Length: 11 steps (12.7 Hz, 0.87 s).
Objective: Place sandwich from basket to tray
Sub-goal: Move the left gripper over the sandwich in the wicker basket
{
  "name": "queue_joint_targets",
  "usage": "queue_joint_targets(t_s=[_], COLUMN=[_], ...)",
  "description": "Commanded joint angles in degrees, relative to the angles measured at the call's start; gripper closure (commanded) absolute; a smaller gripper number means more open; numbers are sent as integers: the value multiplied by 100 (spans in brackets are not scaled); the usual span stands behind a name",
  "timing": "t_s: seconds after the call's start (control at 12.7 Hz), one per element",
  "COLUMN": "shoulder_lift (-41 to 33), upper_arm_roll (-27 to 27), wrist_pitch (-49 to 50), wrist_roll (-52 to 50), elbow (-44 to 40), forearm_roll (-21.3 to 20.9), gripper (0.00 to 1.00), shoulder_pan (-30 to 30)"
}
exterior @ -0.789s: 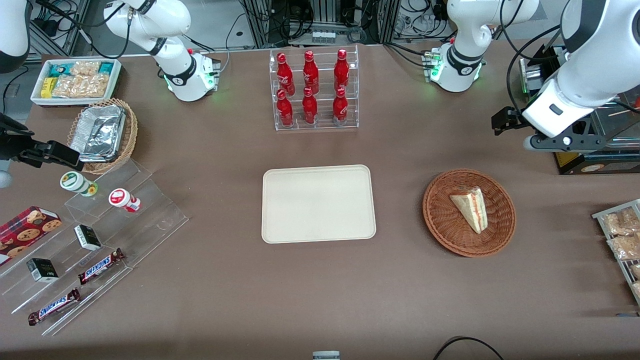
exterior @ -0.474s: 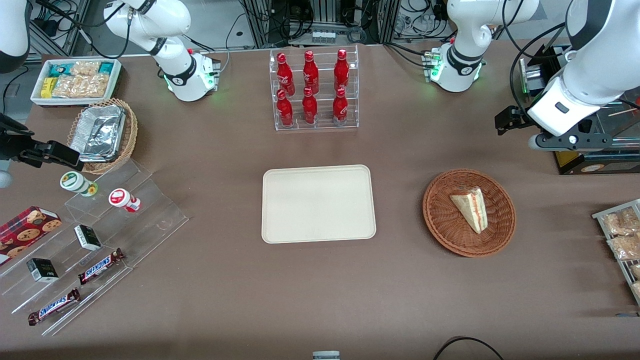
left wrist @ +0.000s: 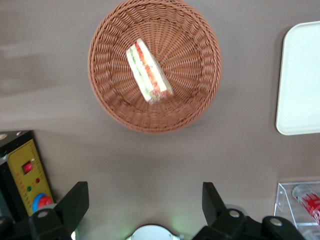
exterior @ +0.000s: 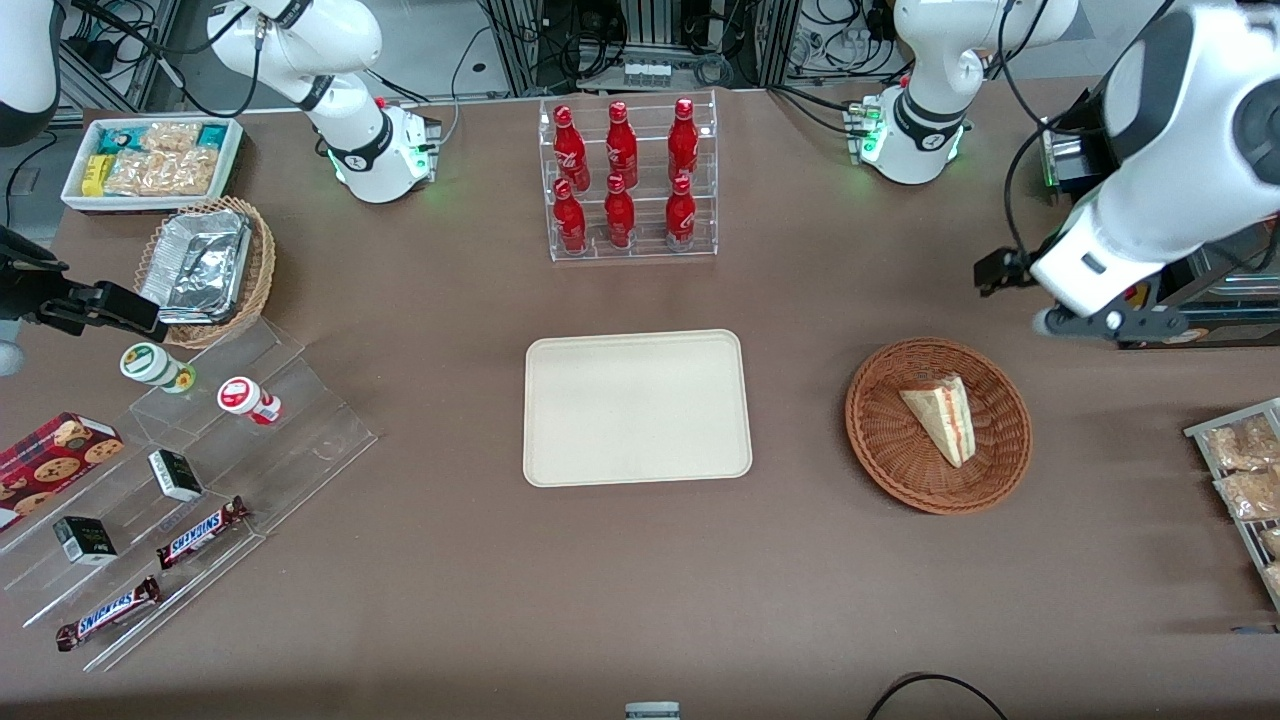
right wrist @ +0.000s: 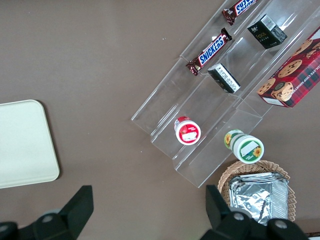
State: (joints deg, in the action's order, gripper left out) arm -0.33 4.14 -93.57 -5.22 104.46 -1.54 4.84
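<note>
Right now the open, empty gripper hangs high, farther from the front camera than the basket, where the sandwich lies slanted.

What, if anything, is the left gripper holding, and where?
Nothing. The left gripper hangs open above the table, with the wrapped triangular sandwich untouched in the round reddish-brown wicker basket.

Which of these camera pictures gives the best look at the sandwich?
The left wrist view: the open gripper looks straight down on the sandwich in the basket, showing its filling stripes. The front view shows it smaller; the right wrist view misses it.
</note>
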Motion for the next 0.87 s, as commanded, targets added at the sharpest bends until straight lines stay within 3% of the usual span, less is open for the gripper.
queue_joint_targets(t_s=[0.0, 0.39, 0.79], shoulder_lift=[50, 164, 428], upper_arm_roll=[8, 8, -1], wrist_pitch=[-616, -2233, -3272], wrist_roll=[83, 74, 74], elbow=[486, 1584, 2078], forearm_roll=[84, 66, 49], gripper=[0, 0, 0], shoulder_pan=[25, -18, -27])
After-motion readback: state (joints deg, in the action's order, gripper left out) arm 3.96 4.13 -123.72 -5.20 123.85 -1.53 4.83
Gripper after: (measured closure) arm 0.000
